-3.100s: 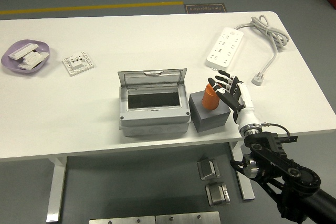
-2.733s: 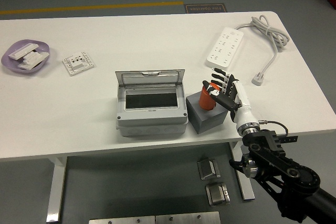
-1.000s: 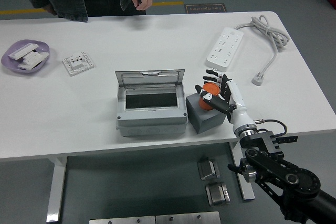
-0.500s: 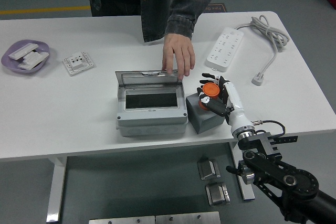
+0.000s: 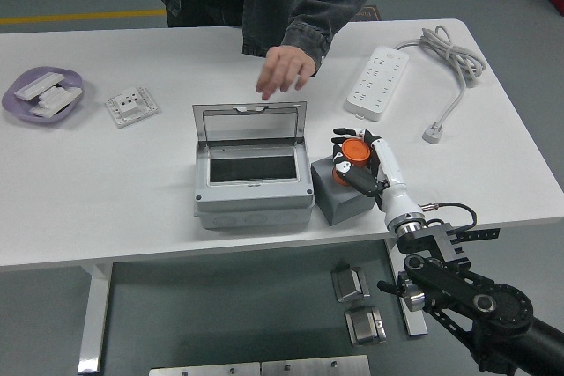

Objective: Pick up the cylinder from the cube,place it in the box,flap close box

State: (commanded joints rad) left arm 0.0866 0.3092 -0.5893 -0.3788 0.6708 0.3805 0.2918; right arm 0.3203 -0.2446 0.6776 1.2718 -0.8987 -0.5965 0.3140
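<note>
An orange cylinder [image 5: 352,151] is held in my right hand [image 5: 359,161], whose fingers are curled around it, still in the top of the dark grey cube [image 5: 345,198]. To the cube's left stands the grey box [image 5: 254,195] with its clear lid [image 5: 249,130] raised upright and its dark inside showing. A person at the far side holds a hand [image 5: 284,70] in the air just behind the lid, not touching it. My left arm is out of view.
A white power strip [image 5: 379,82] with its cable [image 5: 451,59] lies at the back right. A white wall socket [image 5: 132,106] and a purple dish [image 5: 42,94] with white parts lie at the back left. The table's near edge [image 5: 220,248] runs just in front of the box.
My right hand closed on the orange cylinder. A person came up, touched the lid, stood it more upright, then lifted the hand away.
</note>
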